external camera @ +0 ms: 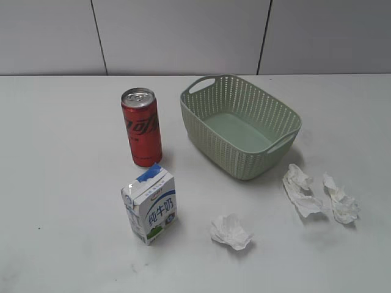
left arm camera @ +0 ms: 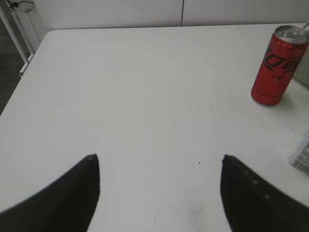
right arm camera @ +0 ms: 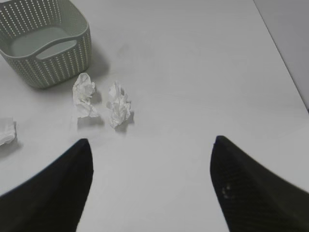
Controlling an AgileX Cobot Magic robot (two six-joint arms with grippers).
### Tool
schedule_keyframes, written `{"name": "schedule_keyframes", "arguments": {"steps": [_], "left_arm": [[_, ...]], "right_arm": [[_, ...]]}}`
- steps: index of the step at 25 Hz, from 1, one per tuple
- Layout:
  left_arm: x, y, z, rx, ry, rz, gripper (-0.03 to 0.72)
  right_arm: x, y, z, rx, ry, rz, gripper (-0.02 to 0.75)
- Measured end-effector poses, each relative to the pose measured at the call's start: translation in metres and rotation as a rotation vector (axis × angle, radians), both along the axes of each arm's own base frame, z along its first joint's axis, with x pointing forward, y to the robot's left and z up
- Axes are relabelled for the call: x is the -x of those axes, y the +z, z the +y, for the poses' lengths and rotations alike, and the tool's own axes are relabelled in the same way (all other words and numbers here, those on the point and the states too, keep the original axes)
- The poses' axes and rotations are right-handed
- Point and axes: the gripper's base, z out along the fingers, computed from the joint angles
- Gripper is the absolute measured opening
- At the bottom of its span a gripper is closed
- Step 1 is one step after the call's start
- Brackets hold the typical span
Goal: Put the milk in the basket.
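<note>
The milk (external camera: 150,204), a small white carton with a blue top and blue characters, stands upright on the white table at front left; a sliver of it shows at the right edge of the left wrist view (left arm camera: 302,154). The pale green basket (external camera: 201,125) stands empty at the back centre-right and shows in the right wrist view (right arm camera: 72,55). Neither gripper shows in the exterior view. My left gripper (left arm camera: 159,157) is open and empty over bare table, left of the milk. My right gripper (right arm camera: 152,140) is open and empty, right of the basket.
A red soda can (external camera: 141,126) stands upright behind the milk, left of the basket, and shows in the left wrist view (left arm camera: 278,66). Three crumpled white tissues lie in front of the basket (external camera: 231,231) (external camera: 300,189) (external camera: 341,199). The table's left edge shows (left arm camera: 21,82).
</note>
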Motion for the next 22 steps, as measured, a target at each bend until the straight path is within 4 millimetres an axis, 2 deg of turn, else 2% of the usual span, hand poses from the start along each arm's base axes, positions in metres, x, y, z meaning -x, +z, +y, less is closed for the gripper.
{"name": "schedule_keyframes", "arguments": {"steps": [14,18,22], "left_arm": [[0.0,0.002,0.0,0.001,0.002,-0.014,0.579],[-0.002,0.017,0.0,0.016,0.008,-0.107,0.579],[-0.023,0.034,-0.001,0.029,-0.004,-0.14,0.579]], "right_arm": [[0.0,0.0,0.0,0.0,0.0,0.0,0.586],[0.0,0.0,0.0,0.0,0.0,0.0,0.586],[0.0,0.0,0.0,0.0,0.0,0.0,0.586]]}}
